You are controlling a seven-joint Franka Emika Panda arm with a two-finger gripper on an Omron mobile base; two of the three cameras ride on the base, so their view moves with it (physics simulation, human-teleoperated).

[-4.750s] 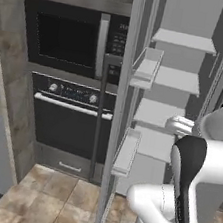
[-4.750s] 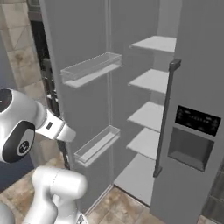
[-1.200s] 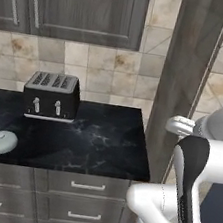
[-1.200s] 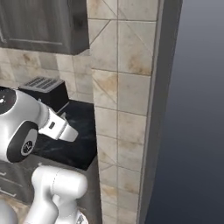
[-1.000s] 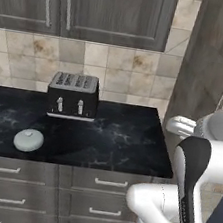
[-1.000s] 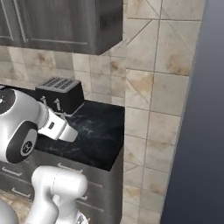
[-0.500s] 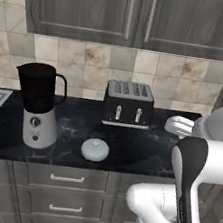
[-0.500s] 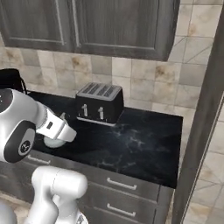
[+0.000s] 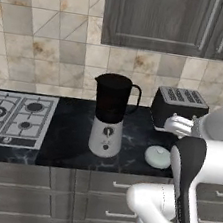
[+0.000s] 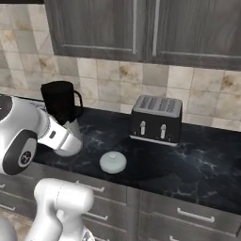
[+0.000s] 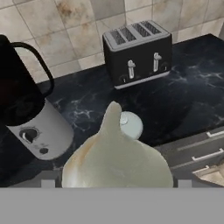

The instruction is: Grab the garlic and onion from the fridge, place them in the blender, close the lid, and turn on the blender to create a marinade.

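Observation:
A pale cream garlic with a pointed tip looms close at the bottom of the hand view and hides the fingertips; the jaws stand wide around it. My gripper hovers over the counter's front edge, in front of the toaster. The blender stands on the black counter with its dark jug uncovered. The pale lid lies on the counter to the blender's right, just beyond the garlic. The fridge and the onion are out of view.
A black toaster stands against the tiled wall right of the blender. A gas stove lies to the blender's left. Dark cabinets hang above and drawers run below the counter.
The base has driven from the open fridge leftward along the counter, so the whole picture shifted. The toaster, the lid, then the blender and the stove came into view.

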